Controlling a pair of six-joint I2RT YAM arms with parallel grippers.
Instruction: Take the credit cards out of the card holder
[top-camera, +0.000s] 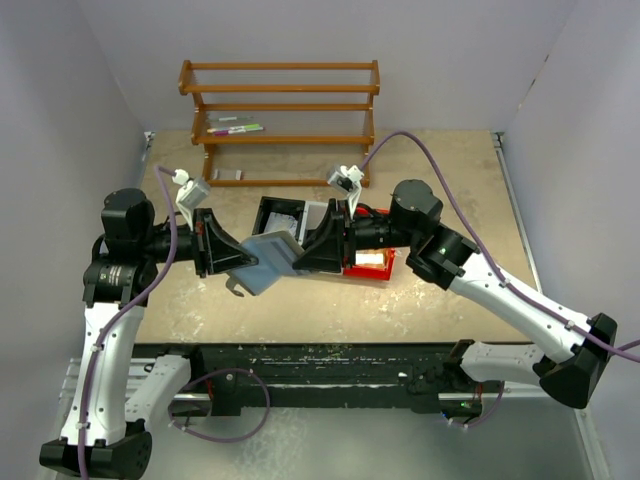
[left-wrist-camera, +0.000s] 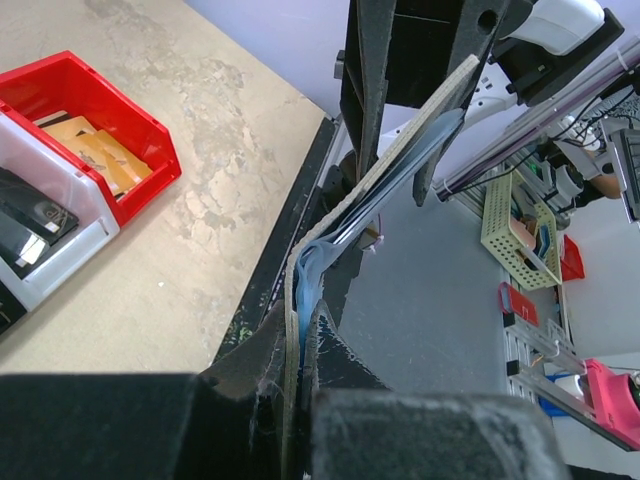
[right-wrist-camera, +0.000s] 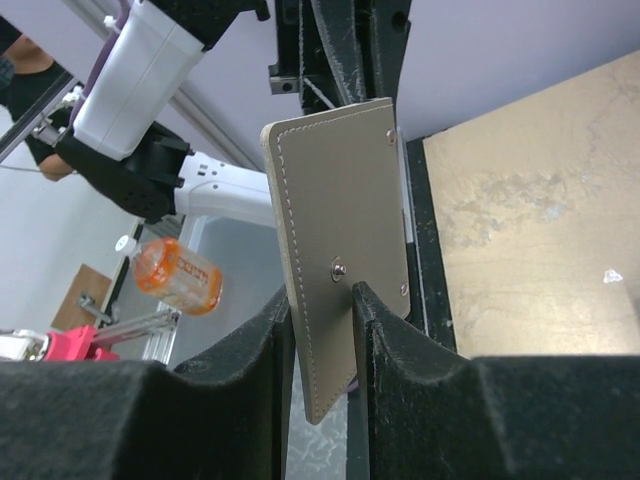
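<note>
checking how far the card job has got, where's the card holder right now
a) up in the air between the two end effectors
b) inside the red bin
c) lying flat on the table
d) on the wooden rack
a: the card holder hangs clear of the table, one end pinched in the left end effector and its other panel standing between the fingers of the right end effector.

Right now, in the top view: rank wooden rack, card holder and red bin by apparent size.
1. wooden rack, clearly largest.
2. card holder, though it is lifted nearer the camera.
3. red bin, partly hidden, so second versus third is unsure.
</note>
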